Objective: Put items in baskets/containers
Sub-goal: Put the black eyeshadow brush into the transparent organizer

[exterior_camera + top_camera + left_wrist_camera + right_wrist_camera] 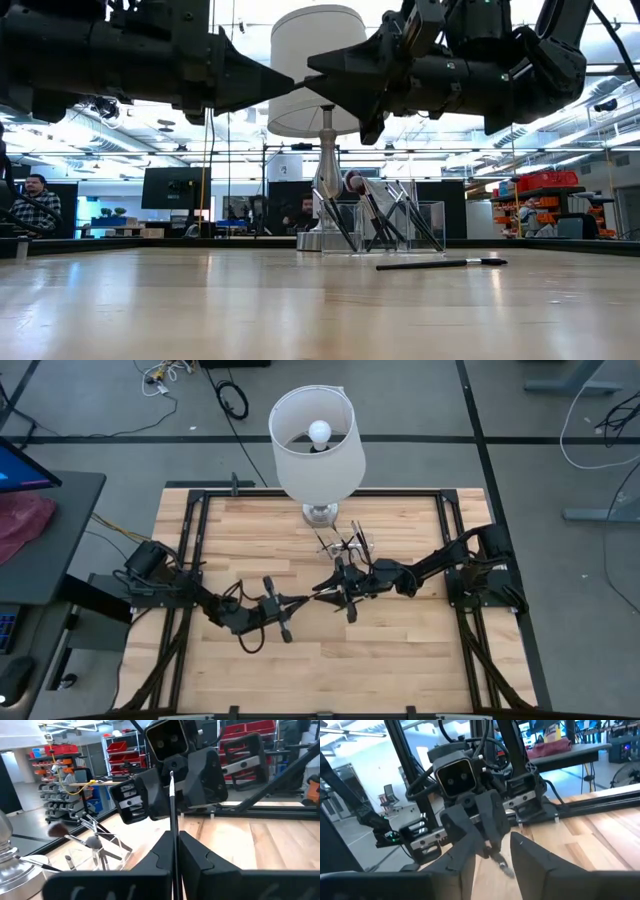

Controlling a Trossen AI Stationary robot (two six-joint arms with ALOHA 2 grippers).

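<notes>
Brushes mostly stand already in the clear box (pixel 345 546) by the lamp (pixel 318 445); the low view shows several leaning inside it, while one brush (pixel 440 264) lies loose on the table (pixel 420 650) in front. Judging from that, the job is well along, with one brush in hand and one left to collect. Starting at the left, the left gripper (pixel 308 597) is closed on a thin brush (pixel 173 820), held upright between its fingers in its wrist view. Directly facing it, tip to tip above mid-table, the right gripper (pixel 330 586) has its fingers narrowly parted around the brush's far end (pixel 501 864), apparently a handover, near the box.
</notes>
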